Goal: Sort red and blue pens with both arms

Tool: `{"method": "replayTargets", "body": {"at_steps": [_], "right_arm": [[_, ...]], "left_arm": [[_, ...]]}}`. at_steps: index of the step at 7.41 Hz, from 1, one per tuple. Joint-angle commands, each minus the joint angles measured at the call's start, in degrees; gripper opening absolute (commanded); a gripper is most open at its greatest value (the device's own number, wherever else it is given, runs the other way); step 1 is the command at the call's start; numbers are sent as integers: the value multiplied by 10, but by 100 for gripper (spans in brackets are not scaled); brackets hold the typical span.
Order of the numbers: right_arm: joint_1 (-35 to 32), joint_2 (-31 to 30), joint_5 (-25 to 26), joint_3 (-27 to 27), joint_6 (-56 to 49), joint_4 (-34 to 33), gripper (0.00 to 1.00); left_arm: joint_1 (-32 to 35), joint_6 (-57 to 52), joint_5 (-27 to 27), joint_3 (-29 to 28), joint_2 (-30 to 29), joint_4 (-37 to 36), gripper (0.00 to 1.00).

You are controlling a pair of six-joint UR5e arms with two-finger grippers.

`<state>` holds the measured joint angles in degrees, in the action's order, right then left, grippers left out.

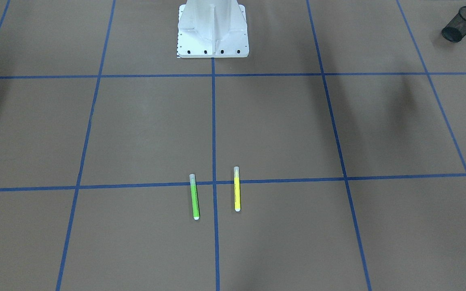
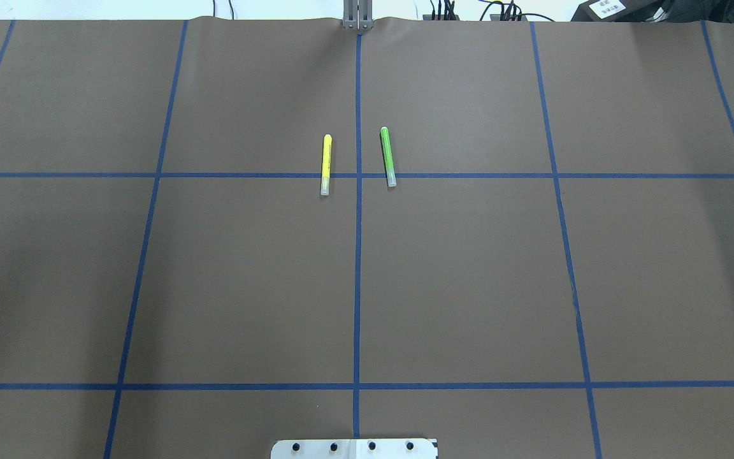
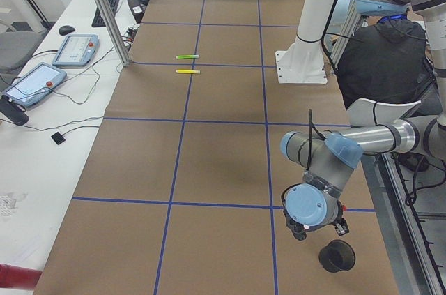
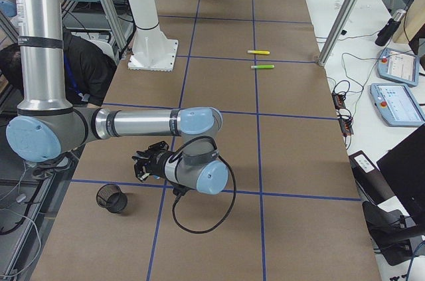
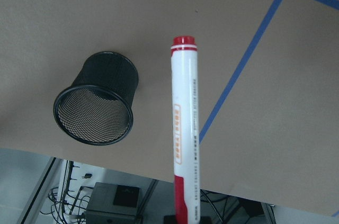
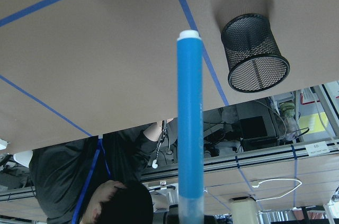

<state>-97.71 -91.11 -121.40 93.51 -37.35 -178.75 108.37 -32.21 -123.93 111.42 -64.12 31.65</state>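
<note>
In the left wrist view the white marker with red cap and red end sticks out of my left gripper, which is shut on its capped end; a black mesh cup lies tipped on the paper just left of it. In the right wrist view the blue pen juts from my right gripper, shut on it, with another mesh cup to its right. From the side, the left gripper hovers beside its cup, and the right gripper hangs above its cup.
A green pen and a yellow pen lie side by side at the far middle of the brown, blue-taped table. The white pedestal stands at the robot's edge. A person in dark clothes sits behind it. Tablets and cables lie on the operators' side.
</note>
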Motion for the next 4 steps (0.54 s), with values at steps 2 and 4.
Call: {"method": "replayTargets", "body": {"at_steps": [2, 4], "right_arm": [[-1, -26, 2, -69, -25, -24, 0], [-1, -50, -1, -69, -27, -20, 0]], "left_arm": [[36, -4, 1, -4, 1, -50, 0], [53, -4, 5, -28, 7, -64, 0]]}}
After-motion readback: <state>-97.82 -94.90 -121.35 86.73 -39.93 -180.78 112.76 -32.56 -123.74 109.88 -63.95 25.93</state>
